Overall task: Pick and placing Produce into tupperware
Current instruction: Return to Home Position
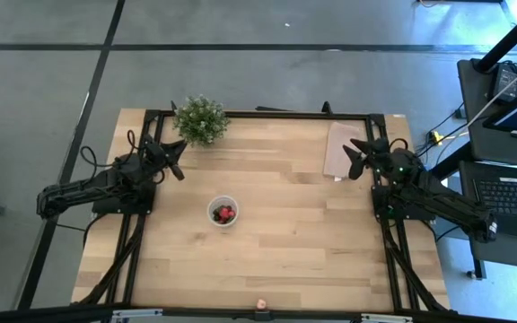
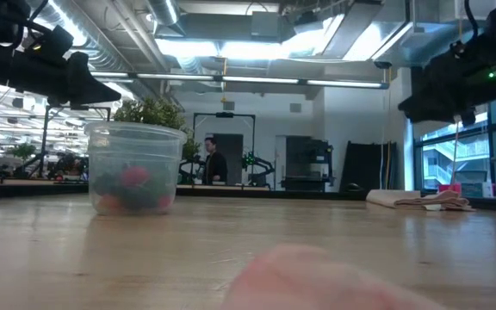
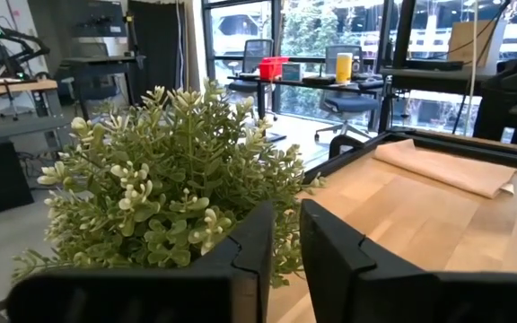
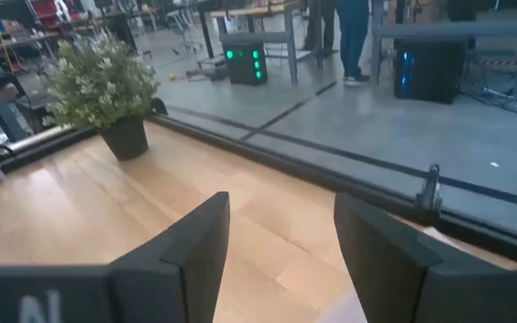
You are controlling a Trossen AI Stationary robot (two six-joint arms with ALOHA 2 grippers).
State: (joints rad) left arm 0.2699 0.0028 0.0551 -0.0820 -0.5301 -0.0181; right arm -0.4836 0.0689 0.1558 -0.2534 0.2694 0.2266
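Observation:
The translucent round cup (image 1: 223, 212) stands upright on the table's middle and also shows in the low view (image 2: 134, 168). Red strawberries and a dark berry (image 1: 226, 213) lie in it. A pale pink object lies at the table's near edge and shows as a pink blur in the low view (image 2: 317, 280). My left gripper (image 1: 179, 160) hovers left of the cup beside the plant, empty, its fingers (image 3: 257, 242) almost together. My right gripper (image 1: 353, 159) hovers at the right by the beige sheet, open and empty (image 4: 281, 242).
A bushy potted plant (image 1: 200, 119) stands at the far left, just ahead of my left gripper (image 3: 169, 179). A flat beige sheet (image 1: 341, 148) lies at the far right. A dark frame (image 1: 267, 114) runs around the table. Bare wood lies between the cup and the right arm.

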